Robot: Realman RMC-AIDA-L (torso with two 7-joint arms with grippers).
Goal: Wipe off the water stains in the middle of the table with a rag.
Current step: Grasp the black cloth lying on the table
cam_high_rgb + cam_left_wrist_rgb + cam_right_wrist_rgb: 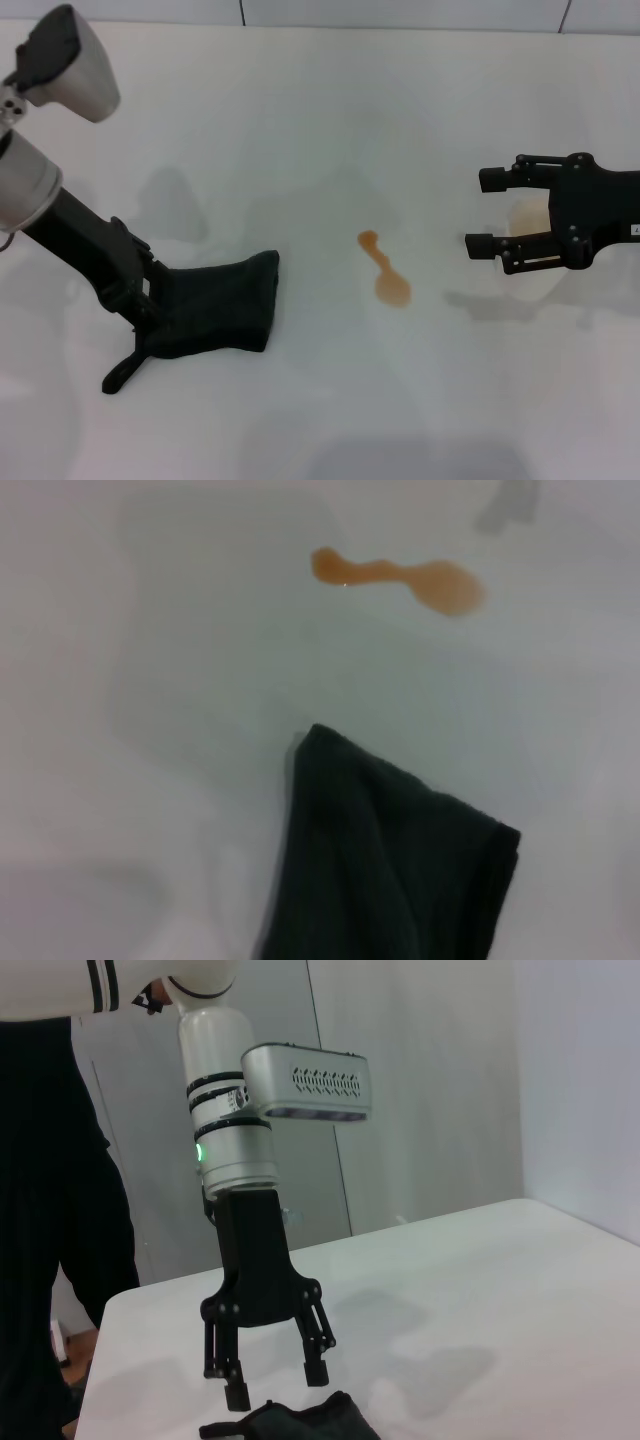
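The water stains form a small orange-brown, spoon-shaped puddle in the middle of the white table; the left wrist view also shows the stains. The dark rag lies left of the puddle, apart from it. My left gripper stands at the rag's left edge. The right wrist view shows this left gripper open, its fingertips spread just above the rag. The rag fills the lower part of the left wrist view. My right gripper hovers open to the right of the puddle, holding nothing.
A pale translucent cup sits partly hidden behind the right gripper. A person in dark clothes stands beyond the table's edge in the right wrist view. Bare table lies between the rag and the puddle.
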